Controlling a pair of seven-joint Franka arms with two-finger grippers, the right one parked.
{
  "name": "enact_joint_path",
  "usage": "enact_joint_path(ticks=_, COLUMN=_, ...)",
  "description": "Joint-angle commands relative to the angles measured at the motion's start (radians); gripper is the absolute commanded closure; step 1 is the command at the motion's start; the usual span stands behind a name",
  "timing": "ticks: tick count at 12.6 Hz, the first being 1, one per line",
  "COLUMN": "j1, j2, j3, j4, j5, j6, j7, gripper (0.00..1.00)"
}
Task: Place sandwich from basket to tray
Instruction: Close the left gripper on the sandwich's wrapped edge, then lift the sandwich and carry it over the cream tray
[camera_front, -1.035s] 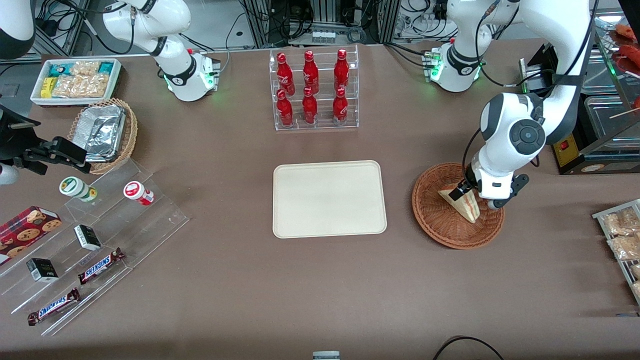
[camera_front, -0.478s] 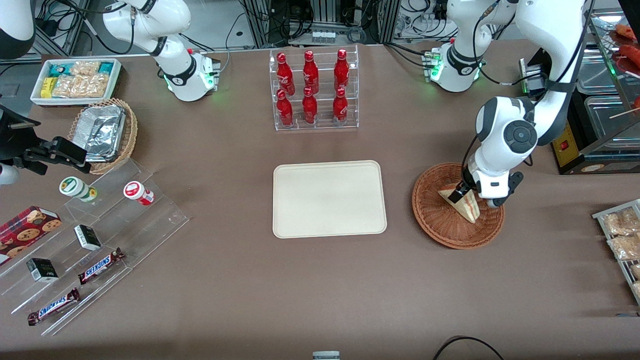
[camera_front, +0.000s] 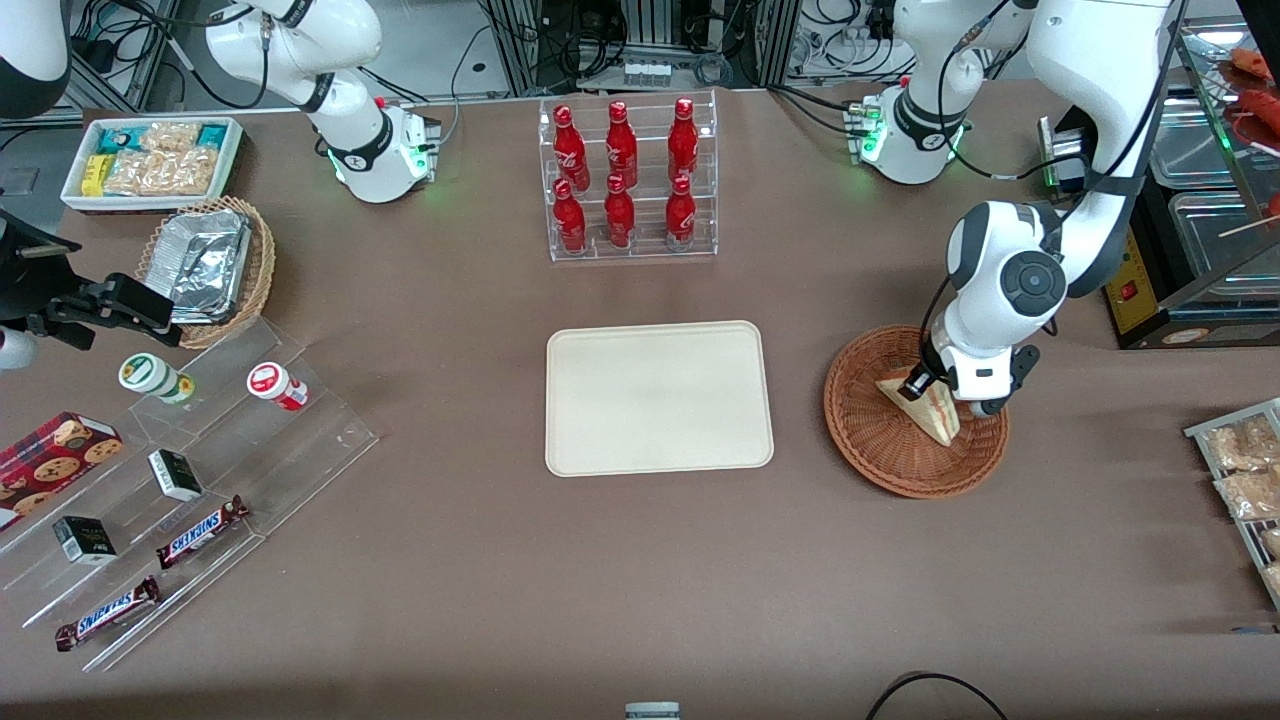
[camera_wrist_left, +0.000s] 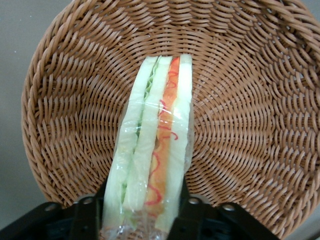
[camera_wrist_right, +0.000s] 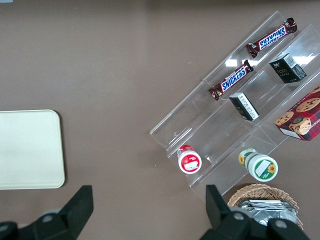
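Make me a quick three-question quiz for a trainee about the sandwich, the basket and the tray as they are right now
1. True or false: the sandwich is already lying on the tray.
2. Where is the gripper?
A. over the tray
B. at the sandwich in the basket
C. at the cola bottles
3. Fill in: in the left wrist view the fingers sit on either side of the ____.

Key:
1. False; it is in the basket, and nothing lies on the tray.
2. B
3. sandwich
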Motion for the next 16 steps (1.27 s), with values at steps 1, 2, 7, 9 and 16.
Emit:
enact_joint_path(ticks=1, j1=0.0, j2=-0.03, j3=-0.002, j4=0.006, j5=0.002, j6=-0.015, j7=0.022, gripper=0.98)
enact_joint_path(ticks=2, j1=0.0, j2=-0.051, j3=-0.004, j4=0.015, j5=0.003, j6=-0.058, j7=0.053, gripper=0.98)
enact_joint_path(ticks=7, j1=-0.026, j2=-0.052, j3=-0.029, j4=0.201, j5=0.003, j6=-0.344, j7=0.223, gripper=0.98)
enact_joint_path(ticks=9, j1=-0.041, j2=-0.018, j3=-0.053, j4=0.326, j5=0.003, j6=-0.532, j7=0.335, gripper=0.98)
enact_joint_path(ticks=16, j1=-0.268, j2=0.119, j3=-0.054, j4=0.482, j5=-0.01, j6=-0.532, j7=0.311, gripper=0.97)
